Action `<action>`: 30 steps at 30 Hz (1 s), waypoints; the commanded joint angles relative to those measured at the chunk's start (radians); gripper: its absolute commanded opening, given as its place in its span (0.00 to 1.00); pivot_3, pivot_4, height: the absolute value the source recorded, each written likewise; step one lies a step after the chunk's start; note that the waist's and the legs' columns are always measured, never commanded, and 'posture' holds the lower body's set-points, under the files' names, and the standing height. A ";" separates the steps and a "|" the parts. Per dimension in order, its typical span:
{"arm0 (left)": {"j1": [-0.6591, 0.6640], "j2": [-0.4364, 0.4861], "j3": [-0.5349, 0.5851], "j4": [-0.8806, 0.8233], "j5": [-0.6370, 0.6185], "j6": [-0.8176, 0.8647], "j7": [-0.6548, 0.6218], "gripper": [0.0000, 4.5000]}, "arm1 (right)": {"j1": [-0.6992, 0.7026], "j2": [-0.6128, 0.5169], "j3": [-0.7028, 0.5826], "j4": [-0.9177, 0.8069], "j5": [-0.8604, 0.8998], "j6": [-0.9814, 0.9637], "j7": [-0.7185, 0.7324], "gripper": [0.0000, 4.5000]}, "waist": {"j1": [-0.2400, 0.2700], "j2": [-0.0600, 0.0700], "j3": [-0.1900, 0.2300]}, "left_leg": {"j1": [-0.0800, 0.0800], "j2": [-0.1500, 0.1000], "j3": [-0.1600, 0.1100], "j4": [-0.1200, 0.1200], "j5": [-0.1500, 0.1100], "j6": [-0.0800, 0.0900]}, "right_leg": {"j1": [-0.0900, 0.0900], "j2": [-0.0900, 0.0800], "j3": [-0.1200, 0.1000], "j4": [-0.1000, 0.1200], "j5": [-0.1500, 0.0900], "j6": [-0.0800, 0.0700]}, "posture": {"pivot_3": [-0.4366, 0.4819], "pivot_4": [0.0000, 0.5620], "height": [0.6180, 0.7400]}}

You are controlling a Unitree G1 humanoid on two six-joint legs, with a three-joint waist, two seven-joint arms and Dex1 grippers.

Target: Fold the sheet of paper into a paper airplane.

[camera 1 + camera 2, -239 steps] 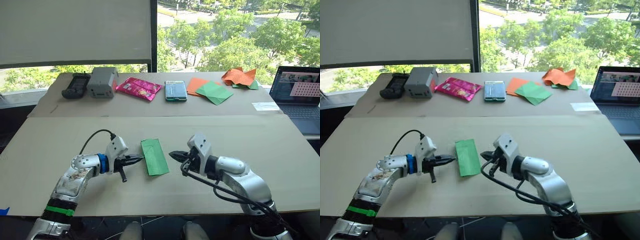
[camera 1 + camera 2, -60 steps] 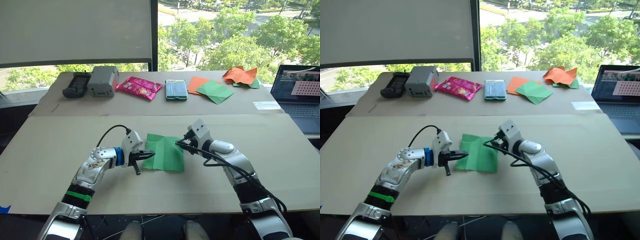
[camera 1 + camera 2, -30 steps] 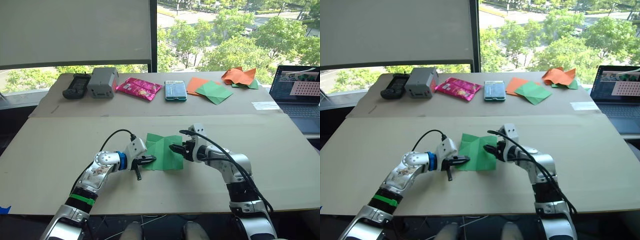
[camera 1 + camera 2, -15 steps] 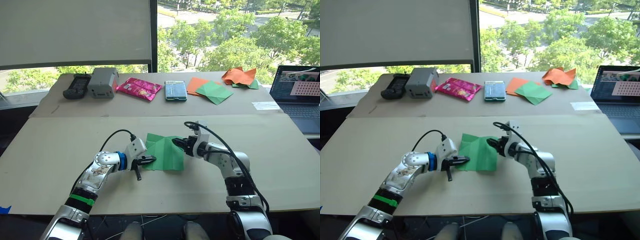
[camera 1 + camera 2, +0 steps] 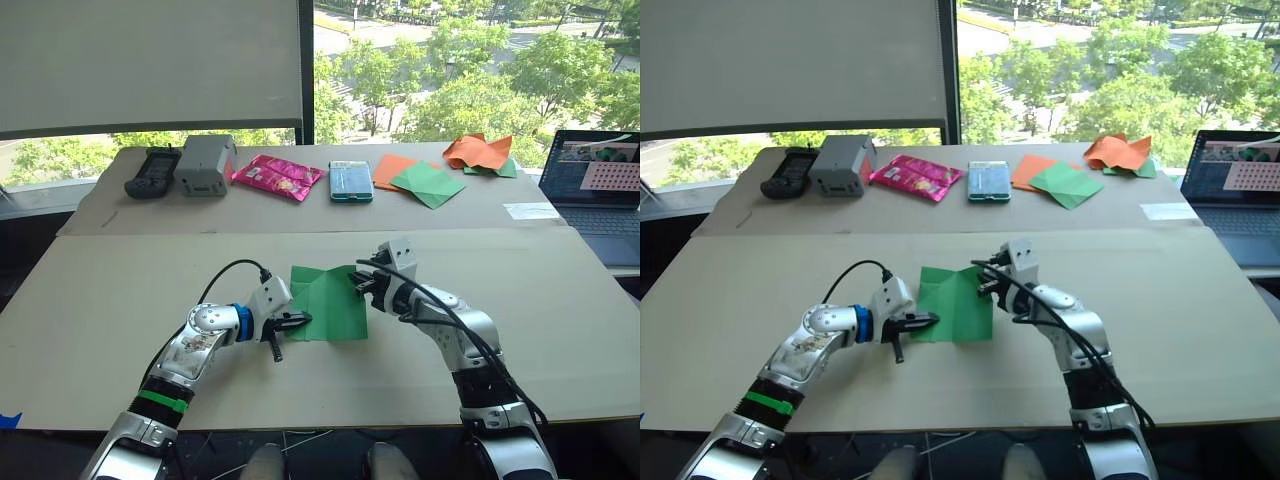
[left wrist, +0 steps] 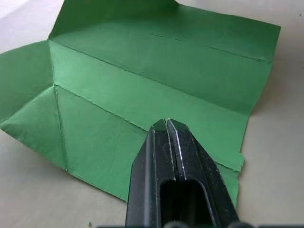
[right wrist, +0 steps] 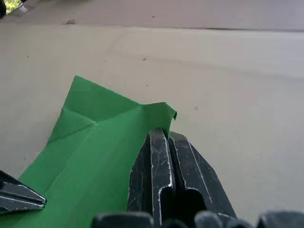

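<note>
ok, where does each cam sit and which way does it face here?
Left eye: on the head, looking forward and down at the table; both arms show, left gripper and right gripper on the sheet.
Right eye: same head, same scene, same arms.
Left wrist: on the left wrist, looking along its shut fingers over the sheet.
Right wrist: on the right wrist, shut fingers at the sheet's corner.
Shared: all four see the sheet.

bare near table [image 5: 120, 300] around green sheet [image 5: 330, 303], clutter along far edge, laptop [image 5: 598, 190] far right
</note>
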 commanded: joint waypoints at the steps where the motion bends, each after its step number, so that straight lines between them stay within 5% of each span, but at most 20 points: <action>1: 0.011 0.001 0.017 -0.021 -0.019 0.049 0.001 0.00 | 0.016 -0.055 0.125 -0.090 -0.111 -0.126 0.033 0.00 | -0.003 0.000 0.000 | 0.000 0.000 0.000 0.000 0.000 0.000 | 0.000 0.000 0.000 0.000 0.000 0.000 | 0.48 0.27 0.72; 8: 0.024 -0.003 0.071 -0.121 -0.096 0.143 0.008 0.00 | 0.030 -0.149 0.287 -0.094 -0.332 -0.318 0.024 0.00 | -0.006 -0.001 0.000 | -0.001 0.000 0.000 0.000 0.000 0.000 | -0.001 0.000 0.000 0.000 0.000 0.000 | 0.48 0.27 0.72; 15: 0.068 0.040 0.140 -0.284 -0.183 0.264 0.018 0.00 | 0.073 -0.198 0.316 -0.145 -0.396 -0.388 0.091 0.00 | -0.006 -0.004 0.002 | -0.001 0.000 0.000 0.000 0.000 0.000 | 0.000 0.000 0.000 -0.001 0.000 0.000 | 0.48 0.27 0.72; 30: -0.083 -0.024 0.070 -0.088 -0.117 0.194 0.049 0.00 | 0.140 -0.217 0.380 -0.265 -0.503 -0.220 0.176 0.00 | 0.020 -0.006 0.002 | -0.001 0.000 0.000 0.000 0.000 -0.001 | -0.001 0.000 0.000 -0.001 0.000 0.000 | 0.48 0.27 0.72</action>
